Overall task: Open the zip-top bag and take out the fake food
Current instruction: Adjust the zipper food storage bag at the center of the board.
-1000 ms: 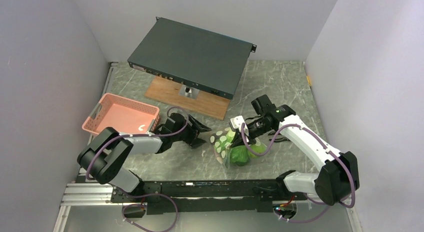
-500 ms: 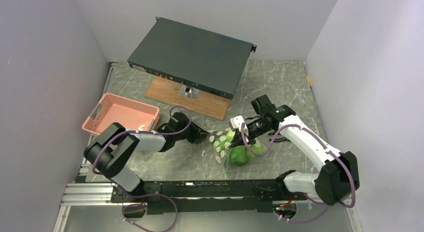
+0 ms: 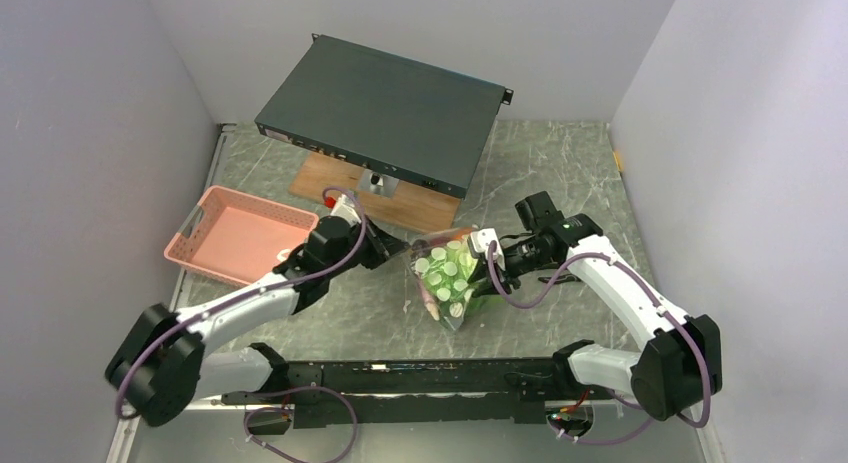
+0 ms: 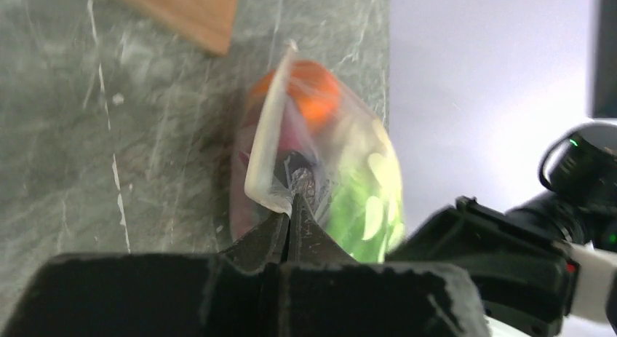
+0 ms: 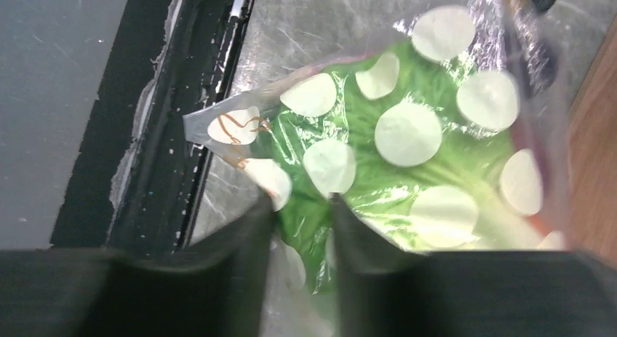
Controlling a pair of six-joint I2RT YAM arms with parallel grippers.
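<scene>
The zip-top bag (image 3: 447, 279) hangs between the two arms, just above the grey marbled table (image 3: 560, 163). The fake food (image 4: 356, 199) is inside it, with an orange ball (image 4: 311, 97) at one end and a pale green leafy head (image 5: 436, 169) filling the side that faces the right wrist. The left gripper (image 4: 293, 206) is pressed together on the zip strip (image 4: 263, 144), pinching its edge, likely to peel one lip away. The right gripper (image 5: 300, 228) has its fingers a little apart around the opposite side, but blur hides whether they grip the film. The seal looks not yet parted.

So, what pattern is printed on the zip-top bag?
Pale round dots on the clear zip-top bag; right wrist view shows them best.
</scene>
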